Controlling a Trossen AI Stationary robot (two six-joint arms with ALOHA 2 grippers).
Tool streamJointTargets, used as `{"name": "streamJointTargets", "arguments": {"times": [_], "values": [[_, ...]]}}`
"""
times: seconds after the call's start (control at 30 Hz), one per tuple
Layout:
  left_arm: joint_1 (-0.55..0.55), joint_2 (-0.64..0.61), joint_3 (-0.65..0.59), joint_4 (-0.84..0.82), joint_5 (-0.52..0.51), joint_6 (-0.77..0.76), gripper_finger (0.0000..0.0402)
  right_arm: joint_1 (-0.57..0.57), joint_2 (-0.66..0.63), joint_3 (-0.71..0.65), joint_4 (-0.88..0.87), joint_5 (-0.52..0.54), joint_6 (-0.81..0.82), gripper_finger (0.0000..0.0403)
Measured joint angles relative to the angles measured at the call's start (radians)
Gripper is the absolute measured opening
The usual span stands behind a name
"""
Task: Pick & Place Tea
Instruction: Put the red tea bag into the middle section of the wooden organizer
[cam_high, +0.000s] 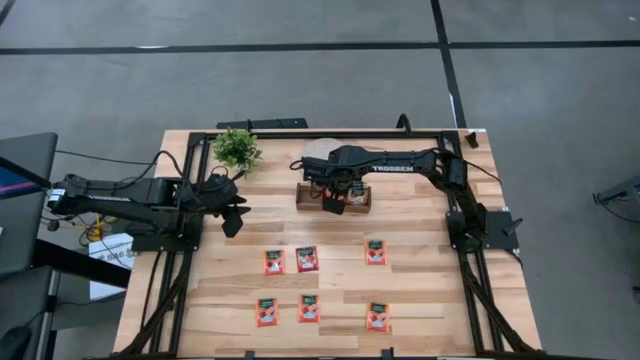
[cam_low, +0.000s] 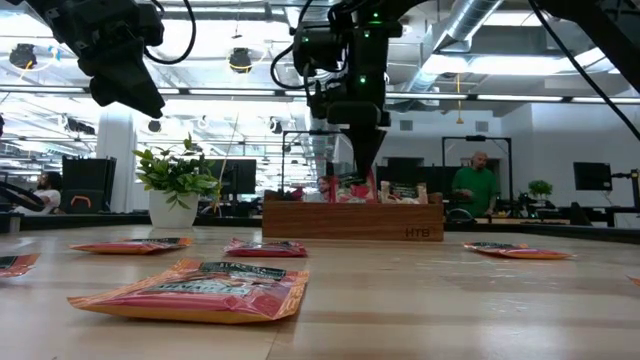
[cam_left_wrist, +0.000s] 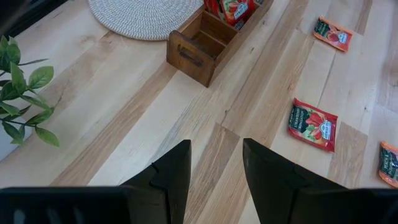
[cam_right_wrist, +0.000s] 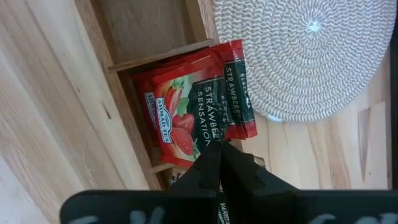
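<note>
1. The right claw (cam_high: 338, 196) hangs over the wooden tray (cam_high: 361, 203) at the back of the bench (cam_high: 430, 300), its fingers (cam_right_wrist: 205, 171) pinched together just above the red sachets (cam_right_wrist: 196, 118) standing in the middle compartment.
2. A thin edge seems to run between the tips in the right wrist view, so the claw is probably holding one sachet on its way in; the view is too tight to be sure.
3. The left claw (cam_high: 232, 208) waits above the bench's left side near the potted plant (cam_high: 237, 148), fingers (cam_left_wrist: 171, 177) partly open and empty.
4. Six sachets lie flat on the bench in two rows nearer the front: one (cam_high: 274, 262), a second (cam_high: 307, 259) just beside it, a third (cam_high: 376, 252) apart to the right, and three more (cam_high: 310, 307) in the front row.
5. The end compartment (cam_right_wrist: 146, 25) next to the filled one is empty, and a round woven mat (cam_right_wrist: 298, 50) sits touching the tray's far side.
6. Risk at the drop: the standing sachets lean and fan out, so a new one let go on top could catch on their edges and slide over the tray wall onto the mat.
7. Risk on the way up: tight fingers close to the pack could drag a neighbour out if they snag its top edge.
8. Risk at the next pick: the flat sachets are thin and slick, so fingers may skid over one or push it along the wood.
</note>
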Motion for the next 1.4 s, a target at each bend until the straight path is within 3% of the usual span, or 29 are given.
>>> {"name": "streamJointTargets", "arguments": {"times": [0.6, 0.87, 1.1, 1.23, 1.4], "values": [[0.000, 0.000, 0.000, 0.003, 0.000, -0.001, 0.0138, 0.008, 0.000, 0.000, -0.001, -0.037, -0.019, 0.0004], [0.000, 0.000, 0.000, 0.003, 0.000, -0.001, 0.0138, 0.008, 0.000, 0.000, -0.003, -0.046, -0.028, 0.0081], [0.000, 0.000, 0.000, 0.004, 0.000, -0.001, 0.0138, 0.014, -0.008, 0.003, -0.068, 0.067, -0.033, 0.0107], [0.000, 0.000, 0.000, 0.020, 0.000, -0.001, 0.0138, 0.051, -0.064, 0.011, -0.135, 0.085, -0.075, 0.0103], [0.000, 0.000, 0.000, 0.056, 0.055, -0.004, 0.0138, 0.114, -0.222, -0.030, -0.162, 0.082, -0.087, 0.0093]]}}
